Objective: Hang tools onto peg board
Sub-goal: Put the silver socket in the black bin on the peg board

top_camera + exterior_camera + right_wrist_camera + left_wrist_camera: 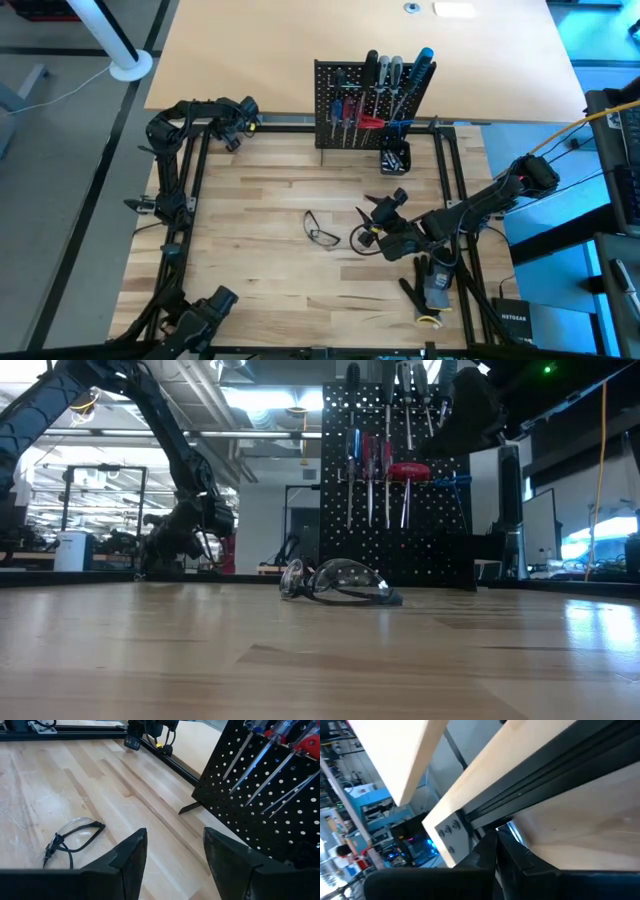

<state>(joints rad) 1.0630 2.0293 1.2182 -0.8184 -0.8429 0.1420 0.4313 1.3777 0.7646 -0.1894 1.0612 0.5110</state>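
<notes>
Pale wood table (260,250) with safety glasses (322,232); left gripper (246,112) clenched empty, right gripper (377,212) released.

1. High view: even overhead illumination; the counter (270,250) is bright with soft, short shadows. A blue tint shows at the right edge.
2. Low view: strongly backlit. Ceiling lights and windows behind are bright; the peg board (400,490) and the arm show as dark silhouettes. Glare streaks lie on the counter surface at right; the near foreground is soft.
3. Left wrist view: tilted and noticeably blurred; background out of focus.
4. Right wrist view: well lit; the near fingers (125,860) are dark and soft-edged.
</notes>
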